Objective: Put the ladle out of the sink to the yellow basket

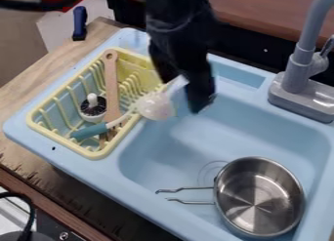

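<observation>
- Ladle (89, 131): teal grip, thin pale neck, rounded whitish bowl that looks partly see-through, with light glints on it.
- Ladle is at the yellow basket (40, 129). Grip lies low over the near end, neck slants across the wooden utensil (112, 84), bowl is at the rim on the basin side. Can't tell if the bowl rests on that rim or sits just above it.
- Marks: small dark spot on the sink (72, 159) rim, near the basket's near end. Dark marks along the near edge of the wooden counter (16, 96); can't tell if they're writing.
- Gripper (186, 86): hangs down from the top edge, over the strip between basket and basin, right by the ladle bowl. Fingers spread, with a pale streak in the gap. Can't tell if that streak is part of the ladle, or if either finger touches it.
- Also in the basket: white piece with a dark bristly-looking ring and white knob (93, 104), beside the wooden utensil.
- Metal pot (261, 196) in the basin, upright, its two wire-like handle pieces pointing toward the basket side.
- Grey faucet (297, 71) on the far rim.
</observation>
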Motion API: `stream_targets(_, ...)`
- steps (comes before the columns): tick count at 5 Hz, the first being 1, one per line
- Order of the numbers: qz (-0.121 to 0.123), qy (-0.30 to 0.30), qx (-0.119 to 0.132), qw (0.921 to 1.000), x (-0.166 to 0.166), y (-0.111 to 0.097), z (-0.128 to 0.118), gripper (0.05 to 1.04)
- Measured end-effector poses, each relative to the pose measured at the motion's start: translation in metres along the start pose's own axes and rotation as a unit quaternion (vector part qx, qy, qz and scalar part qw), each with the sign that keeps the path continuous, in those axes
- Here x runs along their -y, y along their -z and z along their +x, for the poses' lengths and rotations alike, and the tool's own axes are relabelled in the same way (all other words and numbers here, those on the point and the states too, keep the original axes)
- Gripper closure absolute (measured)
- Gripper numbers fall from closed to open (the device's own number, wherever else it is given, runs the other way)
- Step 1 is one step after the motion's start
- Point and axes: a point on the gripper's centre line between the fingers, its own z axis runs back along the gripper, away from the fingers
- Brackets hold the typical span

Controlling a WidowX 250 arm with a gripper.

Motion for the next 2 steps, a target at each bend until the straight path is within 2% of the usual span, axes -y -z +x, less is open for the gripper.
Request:
stream_targets(1,0.021,-0.049,0.015,0.9985,-0.011,0.009,0.021,0.087)
stream_targets(2,0.033,-0.069,0.01,0.997,-0.022,0.023,0.039,0.087)
